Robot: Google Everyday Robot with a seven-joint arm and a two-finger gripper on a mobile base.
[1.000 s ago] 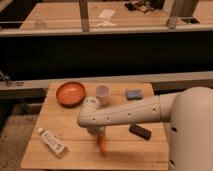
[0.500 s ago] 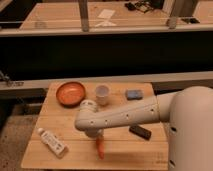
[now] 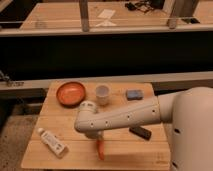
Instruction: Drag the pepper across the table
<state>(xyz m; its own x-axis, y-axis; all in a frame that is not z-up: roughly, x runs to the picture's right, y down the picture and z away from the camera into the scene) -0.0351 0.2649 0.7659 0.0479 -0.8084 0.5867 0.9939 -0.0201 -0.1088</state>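
The pepper (image 3: 101, 150), a small orange-red tapered piece, lies near the front edge of the light wooden table (image 3: 150, 150), a little left of centre. My gripper (image 3: 98, 139) hangs straight down from the white arm, right above the pepper's upper end, and is shut on it. The arm reaches in from the right and hides most of the fingers. The pepper's lower, pointed end sticks out toward the table's front edge.
An orange bowl (image 3: 70, 93) sits at the back left, a white cup (image 3: 102, 93) beside it, and a blue sponge (image 3: 133, 94) at the back right. A black block (image 3: 140, 132) lies right of the gripper. A white tube (image 3: 52, 142) lies at the front left.
The gripper and pepper have crept slightly toward the table's front edge. Everything else stays where it was.
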